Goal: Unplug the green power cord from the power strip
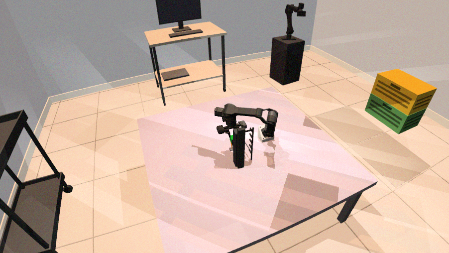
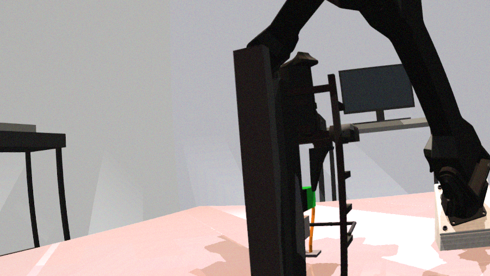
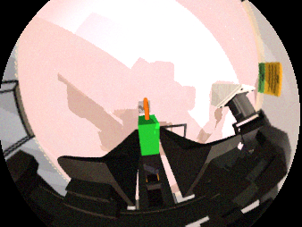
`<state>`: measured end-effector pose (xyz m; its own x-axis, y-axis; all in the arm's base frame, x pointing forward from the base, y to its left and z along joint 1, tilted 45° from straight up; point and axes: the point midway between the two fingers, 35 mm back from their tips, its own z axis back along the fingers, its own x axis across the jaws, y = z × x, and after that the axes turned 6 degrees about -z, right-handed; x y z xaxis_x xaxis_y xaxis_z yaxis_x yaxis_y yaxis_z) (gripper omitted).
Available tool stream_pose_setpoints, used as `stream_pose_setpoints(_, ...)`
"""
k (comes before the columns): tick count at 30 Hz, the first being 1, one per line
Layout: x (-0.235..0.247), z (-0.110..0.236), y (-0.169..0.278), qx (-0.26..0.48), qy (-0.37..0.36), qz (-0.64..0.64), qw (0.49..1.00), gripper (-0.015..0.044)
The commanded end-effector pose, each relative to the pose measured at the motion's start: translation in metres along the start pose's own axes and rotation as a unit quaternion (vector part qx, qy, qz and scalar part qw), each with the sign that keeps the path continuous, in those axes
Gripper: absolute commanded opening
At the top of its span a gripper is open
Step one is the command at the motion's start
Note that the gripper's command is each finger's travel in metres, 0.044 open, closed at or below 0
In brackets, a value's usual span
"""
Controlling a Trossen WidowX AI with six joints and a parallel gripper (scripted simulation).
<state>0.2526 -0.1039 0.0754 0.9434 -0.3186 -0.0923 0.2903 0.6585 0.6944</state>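
A tall black power strip [image 1: 238, 147] [image 2: 257, 154] stands upright on the pink table [image 1: 204, 194]. A green plug [image 1: 231, 137] [image 2: 309, 198] [image 3: 150, 135] sits against the strip's far side, low down. A thin orange cord [image 2: 312, 229] [image 3: 146, 105] runs from the plug down to the table. My gripper [image 1: 230, 134] [image 3: 149, 130] reaches down beside the strip and is shut on the green plug. In the exterior view the strip hides most of the fingers, and I cannot tell whether the plug's pins are still in the socket.
A black ladder-like rack [image 1: 249, 143] [image 2: 339, 164] stands just to the right of the strip. The arm's base [image 1: 265, 135] [image 2: 459, 219] sits on a pale block beside it. Off the table are a desk with a monitor [image 1: 178, 11], stacked crates [image 1: 400, 100] and a dark cart [image 1: 18, 176].
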Motion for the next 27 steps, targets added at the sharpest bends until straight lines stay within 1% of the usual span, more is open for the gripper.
stream_pose_setpoints(1, 0.0, 0.0, 0.004, 0.0, -0.003, -0.001, 1.0, 0.0184)
stream_pose_setpoints(7, 0.0, 0.0, 0.004, 0.0, -0.003, -0.001, 1.0, 0.0341)
stream_pose_setpoints(11, 0.004, 0.005, -0.019, -0.001, -0.004, -0.001, 1.0, 0.044)
stream_pose_setpoints(15, 0.006, 0.012, -0.054, -0.001, -0.004, 0.0, 1.0, 0.044)
stream_pose_setpoints(27, 0.006, 0.012, -0.056, -0.001, -0.004, 0.0, 1.0, 0.044)
